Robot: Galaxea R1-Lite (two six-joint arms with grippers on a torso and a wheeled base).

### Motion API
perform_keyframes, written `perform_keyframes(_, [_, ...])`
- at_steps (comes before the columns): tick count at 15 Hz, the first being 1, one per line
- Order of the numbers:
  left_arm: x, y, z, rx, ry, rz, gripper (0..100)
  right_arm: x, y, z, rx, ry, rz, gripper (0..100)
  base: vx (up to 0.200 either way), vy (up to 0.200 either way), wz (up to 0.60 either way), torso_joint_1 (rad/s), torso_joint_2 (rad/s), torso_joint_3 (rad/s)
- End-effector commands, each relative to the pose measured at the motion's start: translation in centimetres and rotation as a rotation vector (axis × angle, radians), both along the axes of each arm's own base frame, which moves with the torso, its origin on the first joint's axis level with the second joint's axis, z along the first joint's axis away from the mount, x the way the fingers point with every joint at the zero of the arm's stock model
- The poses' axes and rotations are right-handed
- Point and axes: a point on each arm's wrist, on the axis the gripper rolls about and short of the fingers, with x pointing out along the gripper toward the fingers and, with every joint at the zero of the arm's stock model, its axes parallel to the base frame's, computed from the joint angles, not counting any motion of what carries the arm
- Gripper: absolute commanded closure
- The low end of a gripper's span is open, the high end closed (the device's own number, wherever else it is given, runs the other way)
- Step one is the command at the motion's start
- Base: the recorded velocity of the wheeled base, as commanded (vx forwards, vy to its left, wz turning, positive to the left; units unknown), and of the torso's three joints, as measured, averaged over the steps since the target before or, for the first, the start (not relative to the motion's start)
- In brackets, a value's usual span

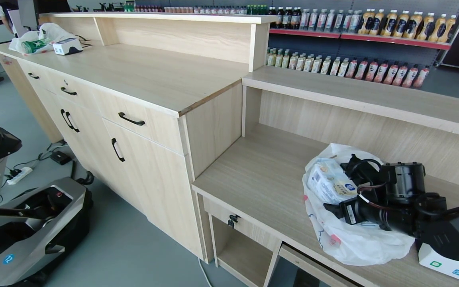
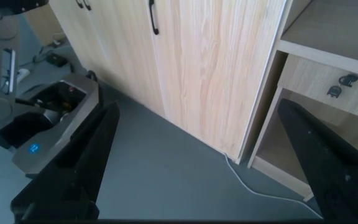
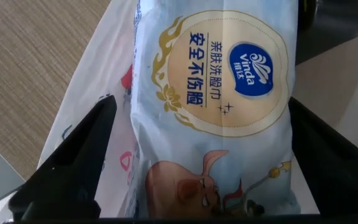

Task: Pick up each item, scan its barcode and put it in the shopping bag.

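Over the lower desk, right tool [image 1: 336, 184]: released, its black fingers [image 3: 73, 168] spread wide, flanking the pale-blue soft pack of tissues [image 1: 325, 179] with a gap on either side.
Pack: lies with the crumpled white plastic shopping bag [image 1: 357, 243]; whether inside it or on top, I cannot tell.
Open room: bare light-wood desk [image 1: 261, 171] on the robot's left of the bag; wood back panel close behind; small white box-shaped device [image 1: 446, 265] just beside the bag.
Right arm: low, stretched level across the bag.
Left tool [image 2: 197, 104]: released, fingers wide apart, over smooth grey floor [image 2: 166, 168] beside the tall wood-grain cabinet [image 2: 210, 62].
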Motion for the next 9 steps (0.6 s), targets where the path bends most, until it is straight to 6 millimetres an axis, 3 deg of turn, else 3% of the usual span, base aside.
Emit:
perform_keyframes(1, [0.0,0.0,0.0,0.0,0.0,0.001,0,-0.5,0.3,1.9,0.006,-0.066,0.021,0,0.0,0.0,0.0,0.0,0.0,0.0])
perform_keyframes(4, [0.0,0.0,0.0,0.0,0.0,0.0,0,-3.1,0.3,6.5,-0.111,-0.244,0.116,0,0.0,0.0,0.0,0.0,0.0,0.0])
perform_keyframes(7, [0.0,0.0,0.0,0.0,0.0,0.0,0,-4.9,-0.1,9.4,-0.125,-0.364,0.151,0,0.0,0.0,0.0,0.0,0.0,0.0])
perform_keyframes(9, [0.0,0.0,0.0,0.0,0.0,0.001,0,-6.0,-0.9,10.9,-0.23,-0.441,0.162,0,0.0,0.0,0.0,0.0,0.0,0.0])
